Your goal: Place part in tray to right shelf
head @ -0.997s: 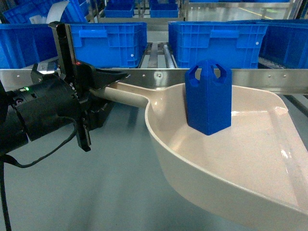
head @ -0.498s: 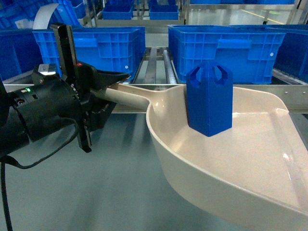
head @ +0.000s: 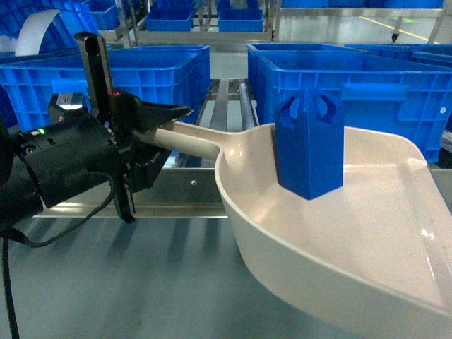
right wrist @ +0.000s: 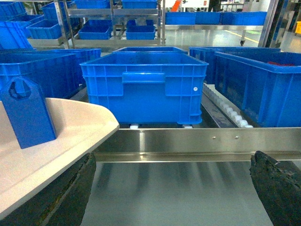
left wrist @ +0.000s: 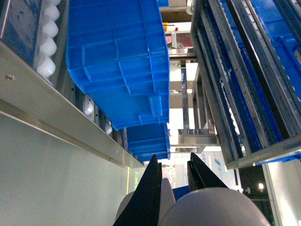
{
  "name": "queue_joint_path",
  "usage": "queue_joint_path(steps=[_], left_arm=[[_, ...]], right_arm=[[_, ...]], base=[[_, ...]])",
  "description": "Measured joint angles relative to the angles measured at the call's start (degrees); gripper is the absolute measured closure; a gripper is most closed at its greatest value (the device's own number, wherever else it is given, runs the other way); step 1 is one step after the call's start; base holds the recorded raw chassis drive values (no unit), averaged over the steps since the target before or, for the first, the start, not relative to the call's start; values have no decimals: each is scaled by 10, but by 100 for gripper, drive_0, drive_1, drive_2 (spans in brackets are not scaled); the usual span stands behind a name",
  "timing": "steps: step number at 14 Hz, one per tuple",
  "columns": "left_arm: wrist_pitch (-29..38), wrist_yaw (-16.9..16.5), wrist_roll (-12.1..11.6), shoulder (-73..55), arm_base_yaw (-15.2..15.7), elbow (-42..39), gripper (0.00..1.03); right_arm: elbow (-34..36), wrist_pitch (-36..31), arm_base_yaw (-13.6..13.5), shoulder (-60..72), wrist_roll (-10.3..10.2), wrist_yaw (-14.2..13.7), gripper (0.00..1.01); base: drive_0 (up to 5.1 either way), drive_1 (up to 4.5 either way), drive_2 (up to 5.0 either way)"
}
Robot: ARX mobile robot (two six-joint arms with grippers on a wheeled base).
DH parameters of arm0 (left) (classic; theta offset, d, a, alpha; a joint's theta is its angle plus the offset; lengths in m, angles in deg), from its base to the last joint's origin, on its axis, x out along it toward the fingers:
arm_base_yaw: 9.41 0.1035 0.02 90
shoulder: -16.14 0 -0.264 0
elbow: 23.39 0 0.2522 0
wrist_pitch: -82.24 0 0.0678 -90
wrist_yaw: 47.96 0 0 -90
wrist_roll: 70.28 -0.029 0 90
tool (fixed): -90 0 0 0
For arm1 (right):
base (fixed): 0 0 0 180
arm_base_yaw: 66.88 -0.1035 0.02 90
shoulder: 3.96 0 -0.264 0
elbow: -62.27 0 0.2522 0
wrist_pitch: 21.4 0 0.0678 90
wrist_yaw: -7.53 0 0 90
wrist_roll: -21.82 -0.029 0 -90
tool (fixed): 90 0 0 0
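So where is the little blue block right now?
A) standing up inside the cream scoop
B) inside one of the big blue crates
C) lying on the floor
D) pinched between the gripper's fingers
A: the little blue block stands upright on the flat bed of the cream scoop, while the left gripper grips only the scoop's handle.

1. Large blue crates [head: 346, 85] sit side by side on a stainless steel rack [right wrist: 197, 141] fitted with white roller tracks [right wrist: 225, 110].
2. Farther racks [right wrist: 113, 19] hold more blue crates above a glossy, brightly lit floor [right wrist: 211, 37].
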Motion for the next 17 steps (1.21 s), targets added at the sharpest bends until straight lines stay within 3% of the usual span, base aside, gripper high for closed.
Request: queue_joint_path(steps=[2, 17], left_arm=[[0, 0, 0, 0, 0, 0, 90], [0, 2, 0, 0, 0, 2, 90]], right_arm=[[0, -1, 0, 0, 0, 0, 3], [0, 1, 0, 0, 0, 0, 3]], base=[[-6, 420, -432], [0, 0, 0]])
